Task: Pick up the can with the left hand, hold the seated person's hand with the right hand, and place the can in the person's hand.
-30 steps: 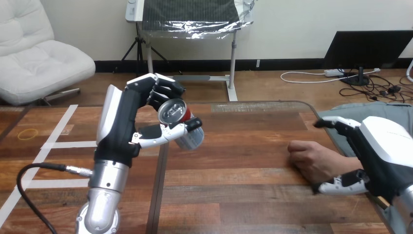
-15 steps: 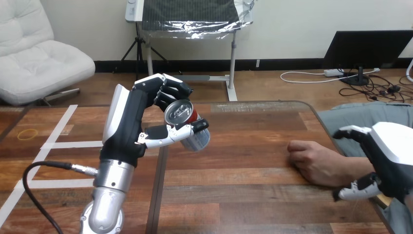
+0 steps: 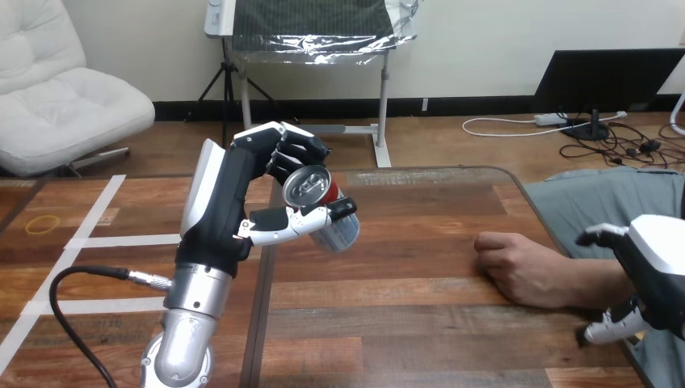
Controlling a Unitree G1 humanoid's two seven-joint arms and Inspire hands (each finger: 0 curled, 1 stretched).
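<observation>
1. The wooden desk (image 3: 404, 315) is carrying the person's hand (image 3: 517, 263), which is lying loosely curled, knuckles up, near the right edge
2. The left hand (image 3: 230, 206) is hovering above the desk's left half, its fingers (image 3: 295, 149) and thumb grasping the can (image 3: 311, 186)
3. The can is being held clear of the desk, tilted, its top facing the camera, well apart from the person's hand
4. The right hand (image 3: 658, 267) is hanging at the desk's right edge beside the person's forearm, its fingers released and gripping nothing

Black-and-white left hand (image 3: 232, 202), silver forearm (image 3: 191, 311)
</observation>
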